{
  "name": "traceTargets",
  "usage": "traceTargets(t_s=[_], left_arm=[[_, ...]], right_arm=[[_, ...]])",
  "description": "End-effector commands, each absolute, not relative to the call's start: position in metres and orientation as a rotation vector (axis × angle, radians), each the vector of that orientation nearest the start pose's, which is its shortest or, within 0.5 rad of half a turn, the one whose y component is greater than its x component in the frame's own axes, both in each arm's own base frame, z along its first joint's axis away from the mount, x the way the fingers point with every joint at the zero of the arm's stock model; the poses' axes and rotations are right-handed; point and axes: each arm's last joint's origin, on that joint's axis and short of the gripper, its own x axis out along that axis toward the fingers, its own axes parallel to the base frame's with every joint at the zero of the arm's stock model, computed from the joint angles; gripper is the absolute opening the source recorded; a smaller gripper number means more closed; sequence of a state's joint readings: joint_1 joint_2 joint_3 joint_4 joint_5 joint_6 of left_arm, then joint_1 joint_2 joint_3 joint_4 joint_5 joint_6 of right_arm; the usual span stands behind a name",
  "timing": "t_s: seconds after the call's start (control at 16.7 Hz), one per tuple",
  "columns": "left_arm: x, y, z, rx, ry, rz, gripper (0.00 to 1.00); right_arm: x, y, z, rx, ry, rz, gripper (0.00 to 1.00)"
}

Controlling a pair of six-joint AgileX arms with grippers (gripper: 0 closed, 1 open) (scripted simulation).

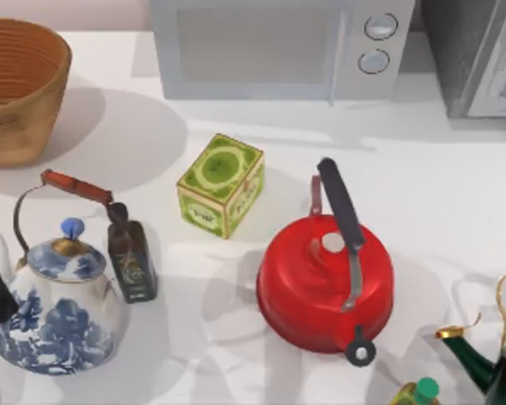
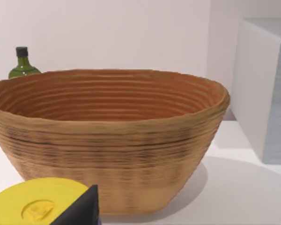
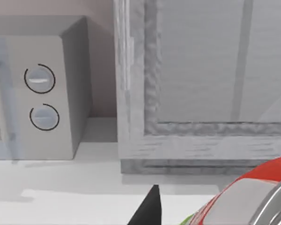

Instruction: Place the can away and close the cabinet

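Right gripper [image 3: 149, 211] is showing as a dark wedge low in the right wrist view, facing the grey wood-grain cabinet [image 3: 201, 70] that is standing just beside the pale grey microwave oven with two round knobs [image 1: 261, 46]. The small drink can with the red, white and yellow-green label [image 3: 257, 197] is sitting very close to that camera, right next to the dark wedge. Whether the gripper is clamping the can I cannot tell. Whether the cabinet door is open I cannot tell either.

Left gripper [image 2: 79, 213] is waiting at the left side of the white table [image 1: 455, 186], pointing at the brown woven basket [image 1: 17, 84]. Its state I cannot tell. A round yellow lid [image 2: 33, 206] is lying just beside it, and a green glass bottle [image 2: 22, 65] is standing behind the basket.

On the table, the green square tea tin [image 1: 222, 184] is resting in the middle, with the round red kettle [image 1: 320, 287] near it toward the right. The blue-and-white porcelain kettle [image 1: 59, 312] is standing at the left, and the small dark bottle [image 1: 131, 257] is standing just beside it. A dark green teapot with gold trim [image 1: 497, 363] is standing at the lower right corner.
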State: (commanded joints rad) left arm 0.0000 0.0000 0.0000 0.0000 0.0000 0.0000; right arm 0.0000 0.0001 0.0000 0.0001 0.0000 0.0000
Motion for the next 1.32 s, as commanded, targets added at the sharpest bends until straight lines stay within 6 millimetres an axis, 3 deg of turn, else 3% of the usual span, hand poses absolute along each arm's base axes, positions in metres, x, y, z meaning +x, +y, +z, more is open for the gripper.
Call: traceTargets(t_s=[0.3, 0.54, 0.72, 1.08, 1.2, 1.32], left_arm=[[0.106, -0.001, 0.16, 0.0, 0.0, 0.0, 1.0], [0.106, -0.001, 0.16, 0.0, 0.0, 0.0, 1.0], [0.106, -0.001, 0.16, 0.0, 0.0, 0.0, 1.0], [0.106, -0.001, 0.16, 0.0, 0.0, 0.0, 1.0], [0.106, -0.001, 0.16, 0.0, 0.0, 0.0, 1.0], [0.106, -0.001, 0.16, 0.0, 0.0, 0.0, 1.0]], right_arm=[[0.106, 0.0, 0.167, 0.0, 0.023, 0.004, 0.0], [0.112, 0.003, 0.209, -0.007, 0.095, 0.024, 0.0], [0.126, 0.009, 0.271, -0.009, 0.111, 0.045, 0.0], [0.167, 0.025, 0.432, 0.013, -0.031, 0.059, 0.0], [0.185, 0.031, 0.467, 0.018, -0.051, 0.053, 0.0], [0.206, 0.036, 0.487, 0.017, -0.041, 0.041, 0.0]])
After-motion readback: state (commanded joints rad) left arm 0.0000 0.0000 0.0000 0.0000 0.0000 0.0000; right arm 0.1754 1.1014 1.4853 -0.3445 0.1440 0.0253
